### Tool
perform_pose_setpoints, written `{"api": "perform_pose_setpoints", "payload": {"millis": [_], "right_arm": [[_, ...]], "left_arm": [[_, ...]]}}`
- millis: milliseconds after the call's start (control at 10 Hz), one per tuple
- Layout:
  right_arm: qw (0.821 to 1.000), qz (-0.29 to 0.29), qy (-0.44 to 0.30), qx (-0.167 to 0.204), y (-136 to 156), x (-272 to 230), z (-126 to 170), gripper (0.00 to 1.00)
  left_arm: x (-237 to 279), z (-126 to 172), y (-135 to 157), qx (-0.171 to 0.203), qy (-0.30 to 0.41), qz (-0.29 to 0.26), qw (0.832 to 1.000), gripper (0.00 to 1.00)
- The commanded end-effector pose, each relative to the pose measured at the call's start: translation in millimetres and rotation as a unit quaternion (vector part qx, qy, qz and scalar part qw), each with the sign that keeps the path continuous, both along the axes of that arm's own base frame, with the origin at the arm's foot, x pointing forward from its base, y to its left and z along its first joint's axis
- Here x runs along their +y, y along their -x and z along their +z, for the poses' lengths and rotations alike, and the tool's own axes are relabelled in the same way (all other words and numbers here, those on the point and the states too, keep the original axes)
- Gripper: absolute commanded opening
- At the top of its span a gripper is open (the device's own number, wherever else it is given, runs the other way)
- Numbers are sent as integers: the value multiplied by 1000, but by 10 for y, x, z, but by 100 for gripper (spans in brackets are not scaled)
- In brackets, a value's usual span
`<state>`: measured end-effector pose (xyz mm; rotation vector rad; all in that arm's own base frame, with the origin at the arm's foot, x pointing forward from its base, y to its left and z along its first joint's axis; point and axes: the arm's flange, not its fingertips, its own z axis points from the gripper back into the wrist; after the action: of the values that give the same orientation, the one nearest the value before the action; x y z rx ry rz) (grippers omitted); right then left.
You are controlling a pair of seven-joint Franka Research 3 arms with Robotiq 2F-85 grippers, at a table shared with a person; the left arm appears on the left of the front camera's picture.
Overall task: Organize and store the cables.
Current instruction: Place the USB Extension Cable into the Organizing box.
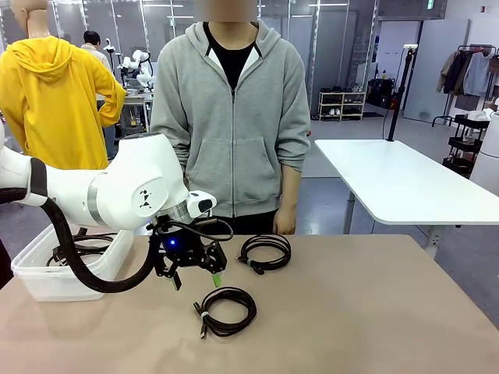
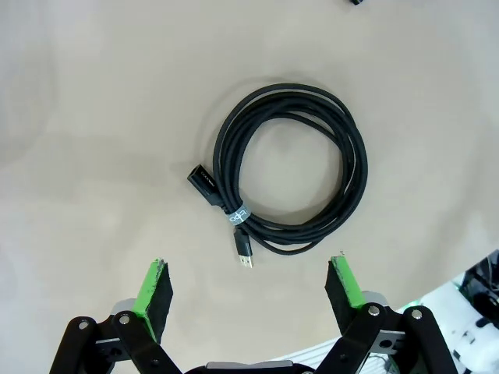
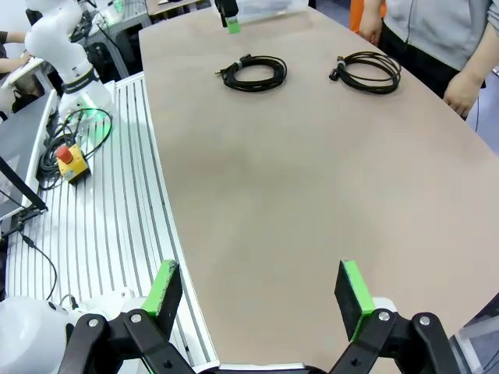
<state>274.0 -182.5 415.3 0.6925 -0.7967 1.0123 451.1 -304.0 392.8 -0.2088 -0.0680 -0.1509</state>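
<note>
Count: 2 cable coils loose on the table, plus black cord in 1 bin.

- near cable: round coil lying flat towards the robot's side of the table, about mid-width. In the left wrist view, near cable has a band around the strands and one metal-tipped plug sticking out towards the camera.
- far cable: round coil lying flat on the person's side, apart from the near one and not touching it. The right wrist view shows both: near cable and far cable, side by side with bare table between.
- binned cable: black loops inside the clear bin at the table's left edge. Can't tell how many coils, since the arm hides part of it.

Grippers: 2.
- left gripper: hangs over the table between the bin and the two loose coils, pointing down. Jaws wide with nothing between them. In its wrist view the left gripper sits just short of the near cable, not touching it.
- right gripper: above the table's edge, well away from both coils. Jaws wide, empty.

1 person at the far side, one hand down by the table edge near the far cable, not touching it.
</note>
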Motion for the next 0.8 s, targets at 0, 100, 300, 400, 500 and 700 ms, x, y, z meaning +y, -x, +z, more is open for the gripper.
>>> {"api": "perform_pose_setpoints", "payload": {"millis": [0, 100, 300, 400, 500, 700], "right_arm": [[1000, -2, -5, -4, 8, 12, 28, 100], [1000, -2, -5, -4, 8, 12, 28, 100], [1000, -2, -5, -4, 8, 12, 28, 100], [1000, -2, -5, -4, 8, 12, 28, 100], [1000, -2, -5, -4, 8, 12, 28, 100], [1000, -2, -5, -4, 8, 12, 28, 100]], "left_arm": [[3, 0, -2, 0, 0, 0, 1000, 100], [-93, -32, -86, 17, -6, 22, 1000, 100], [-218, -171, -166, 39, -32, 96, 994, 100], [-273, -243, -164, 44, -39, 116, 991, 100], [-314, -315, -186, 50, -46, 136, 988, 100], [-404, -519, -220, 67, -45, 165, 983, 100]]}}
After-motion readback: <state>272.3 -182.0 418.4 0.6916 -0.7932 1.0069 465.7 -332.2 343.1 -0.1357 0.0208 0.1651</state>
